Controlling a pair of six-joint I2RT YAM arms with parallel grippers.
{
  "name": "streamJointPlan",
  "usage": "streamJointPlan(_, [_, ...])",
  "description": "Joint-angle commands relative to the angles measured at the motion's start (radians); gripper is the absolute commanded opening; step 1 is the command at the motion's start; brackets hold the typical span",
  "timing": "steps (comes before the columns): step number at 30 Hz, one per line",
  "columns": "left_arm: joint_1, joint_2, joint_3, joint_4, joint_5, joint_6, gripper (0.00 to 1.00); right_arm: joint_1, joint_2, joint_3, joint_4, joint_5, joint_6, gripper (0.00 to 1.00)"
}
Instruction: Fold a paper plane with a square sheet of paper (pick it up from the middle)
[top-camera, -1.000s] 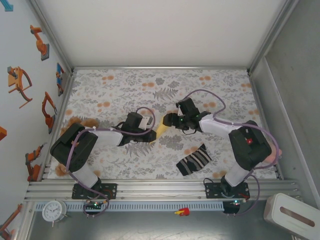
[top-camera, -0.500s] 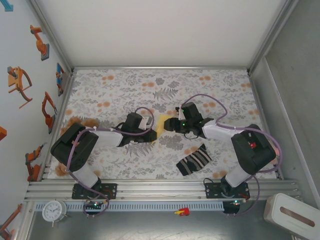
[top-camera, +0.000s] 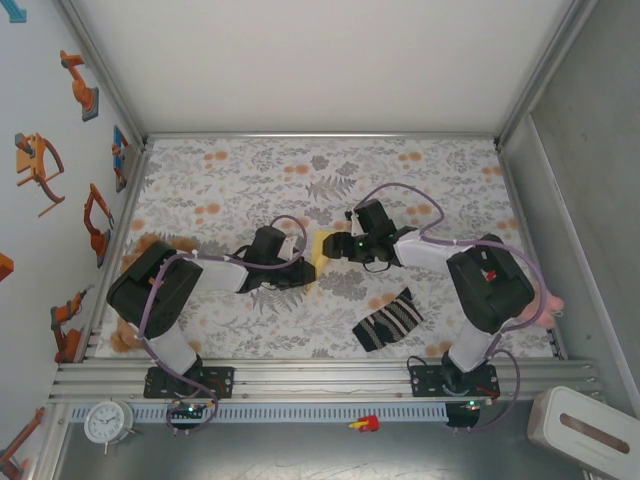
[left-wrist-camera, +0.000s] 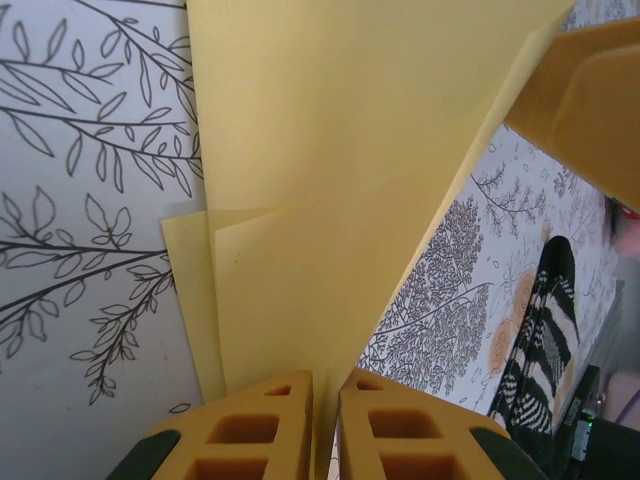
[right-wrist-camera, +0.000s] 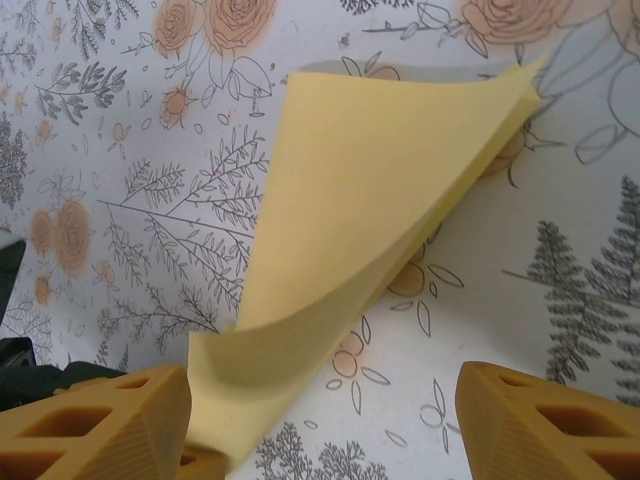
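The square sheet of paper (top-camera: 318, 247), pale yellow and folded into layers, stands up off the floral cloth at mid table. My left gripper (top-camera: 303, 268) is shut on its lower edge; the left wrist view has both orange fingertips (left-wrist-camera: 285, 392) pinching the sheet (left-wrist-camera: 330, 150). My right gripper (top-camera: 340, 246) faces it from the right, open. Seen from the right wrist, the curled sheet (right-wrist-camera: 370, 220) rises between the right gripper's (right-wrist-camera: 320, 420) spread fingers, close against the left finger (right-wrist-camera: 100, 420). One right finger (left-wrist-camera: 590, 100) shows beside the sheet in the left wrist view.
A black-and-white striped sock (top-camera: 388, 319) lies on the cloth in front of the right arm, also seen at the right edge of the left wrist view as the sock (left-wrist-camera: 545, 330). Metal frame rails border the floral cloth (top-camera: 230, 180).
The right gripper has stayed close to the sheet, its jaws still open. The sheet now stands more upright. The left gripper has kept its pinch.
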Motion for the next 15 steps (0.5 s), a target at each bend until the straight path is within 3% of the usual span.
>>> streamJointPlan(1, [0.007, 0.001, 0.017, 0.009, 0.017, -0.015, 0.15, -0.004, 0.039, 0.044, -0.028, -0.024, -0.036, 0.69])
streamJointPlan(8, [0.009, -0.004, 0.011, 0.008, 0.005, -0.006, 0.17, -0.004, 0.102, 0.077, -0.037, -0.034, -0.038, 0.69])
streamJointPlan(15, [0.006, -0.049, 0.026, -0.050, -0.023, 0.014, 0.30, -0.004, 0.138, 0.098, -0.072, -0.010, -0.029, 0.68])
